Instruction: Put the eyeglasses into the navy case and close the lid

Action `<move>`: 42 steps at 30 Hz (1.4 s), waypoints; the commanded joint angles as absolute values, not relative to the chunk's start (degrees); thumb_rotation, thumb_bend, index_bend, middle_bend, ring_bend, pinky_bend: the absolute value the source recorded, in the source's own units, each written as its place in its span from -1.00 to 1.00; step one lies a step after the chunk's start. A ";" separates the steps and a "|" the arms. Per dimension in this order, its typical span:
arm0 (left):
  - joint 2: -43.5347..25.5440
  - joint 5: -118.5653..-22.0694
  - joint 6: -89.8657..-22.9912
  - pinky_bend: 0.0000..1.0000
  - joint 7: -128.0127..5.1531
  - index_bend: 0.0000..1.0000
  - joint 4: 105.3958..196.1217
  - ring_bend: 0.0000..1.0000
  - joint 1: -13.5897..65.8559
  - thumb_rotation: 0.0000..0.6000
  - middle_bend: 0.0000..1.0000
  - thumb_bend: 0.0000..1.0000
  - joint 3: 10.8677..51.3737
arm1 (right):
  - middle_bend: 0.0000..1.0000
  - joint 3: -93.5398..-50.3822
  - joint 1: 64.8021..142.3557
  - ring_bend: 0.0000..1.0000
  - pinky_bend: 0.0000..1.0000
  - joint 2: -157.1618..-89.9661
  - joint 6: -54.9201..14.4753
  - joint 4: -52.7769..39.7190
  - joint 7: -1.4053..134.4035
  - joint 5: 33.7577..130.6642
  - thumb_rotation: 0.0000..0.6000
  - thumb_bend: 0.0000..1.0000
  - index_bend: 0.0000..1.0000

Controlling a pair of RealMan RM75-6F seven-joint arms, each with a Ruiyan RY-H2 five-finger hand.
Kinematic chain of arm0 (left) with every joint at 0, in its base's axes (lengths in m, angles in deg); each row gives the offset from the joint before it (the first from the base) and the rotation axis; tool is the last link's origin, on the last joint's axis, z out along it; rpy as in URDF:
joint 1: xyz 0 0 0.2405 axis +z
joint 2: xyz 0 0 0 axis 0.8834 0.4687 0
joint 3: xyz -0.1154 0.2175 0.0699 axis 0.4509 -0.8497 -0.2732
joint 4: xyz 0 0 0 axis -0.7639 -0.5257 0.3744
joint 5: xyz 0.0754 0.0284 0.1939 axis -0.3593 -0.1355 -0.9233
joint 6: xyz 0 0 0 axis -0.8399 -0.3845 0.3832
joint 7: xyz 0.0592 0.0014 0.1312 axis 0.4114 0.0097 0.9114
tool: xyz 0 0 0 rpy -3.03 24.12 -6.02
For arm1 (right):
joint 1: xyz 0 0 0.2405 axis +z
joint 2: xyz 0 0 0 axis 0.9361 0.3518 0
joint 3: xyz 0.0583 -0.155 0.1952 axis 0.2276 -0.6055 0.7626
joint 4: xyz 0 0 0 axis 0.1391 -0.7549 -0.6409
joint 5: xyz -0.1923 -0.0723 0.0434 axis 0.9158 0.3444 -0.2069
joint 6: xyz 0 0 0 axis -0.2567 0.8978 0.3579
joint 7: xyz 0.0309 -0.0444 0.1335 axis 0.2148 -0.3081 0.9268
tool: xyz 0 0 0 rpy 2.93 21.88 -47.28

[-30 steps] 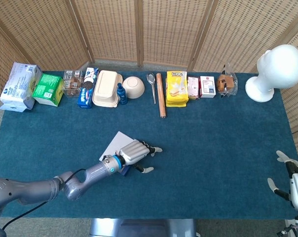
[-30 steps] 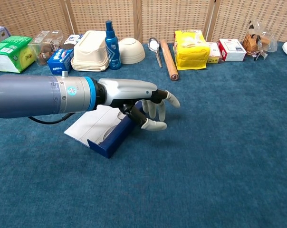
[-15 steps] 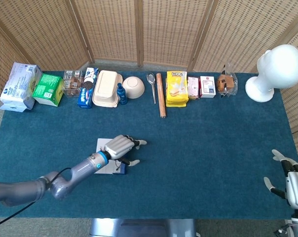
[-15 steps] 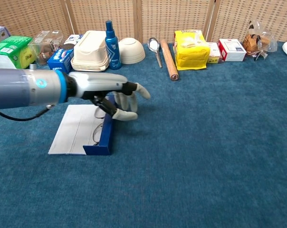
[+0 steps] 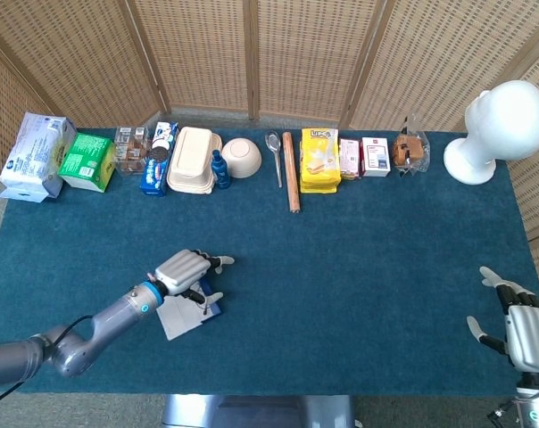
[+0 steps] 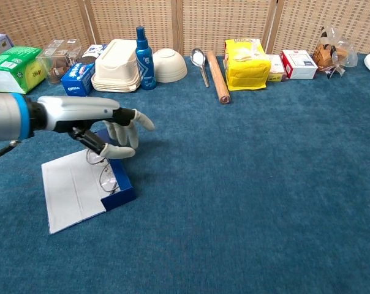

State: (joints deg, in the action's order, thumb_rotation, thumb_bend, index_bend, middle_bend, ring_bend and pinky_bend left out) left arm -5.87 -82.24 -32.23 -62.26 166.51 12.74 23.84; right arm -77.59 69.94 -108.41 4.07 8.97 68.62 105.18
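While the eyeglasses [image 6: 106, 177] lie in the open navy case [image 6: 114, 184] on the worktop [image 6: 264, 184], the left robot hand [image 6: 114, 125] pulls the case along to the left, fingers at its navy edge. A careless sweep could drag the light case too far instead of folding its pale lid [image 6: 68, 193]. The right robot hand [image 5: 517, 325] rests released.

Teal-carpeted table [image 5: 359, 267] with open navy case [image 6: 114, 184], perhaps snack packets along the far edge.
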 commanded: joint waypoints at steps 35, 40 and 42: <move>3.03 -92.75 -49.15 -0.77 -57.76 -0.97 167.52 -0.93 26.48 -0.04 -0.84 -0.35 17.00 | -0.36 -77.70 71.31 -0.46 -0.38 -109.84 3.10 8.81 68.38 105.88 1.00 -0.47 -0.67; 4.56 -92.44 -49.93 -0.94 -54.69 -1.00 166.86 -1.00 28.30 -0.04 -1.00 -0.35 16.15 | -0.36 -77.52 71.88 -0.46 -0.38 -110.30 2.72 8.63 68.15 106.00 1.00 -0.47 -0.67; 4.31 -92.31 -50.79 -0.97 -52.96 -1.00 166.05 -1.00 29.11 -0.06 -1.00 -0.36 16.23 | -0.36 -77.47 72.13 -0.46 -0.38 -110.49 2.52 8.60 68.12 106.07 1.00 -0.47 -0.67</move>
State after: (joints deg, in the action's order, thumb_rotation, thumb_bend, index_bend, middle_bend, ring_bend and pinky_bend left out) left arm 4.29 -92.48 -50.05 -54.24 166.76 28.26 16.38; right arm -77.49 72.08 -110.45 2.56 8.62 68.13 106.04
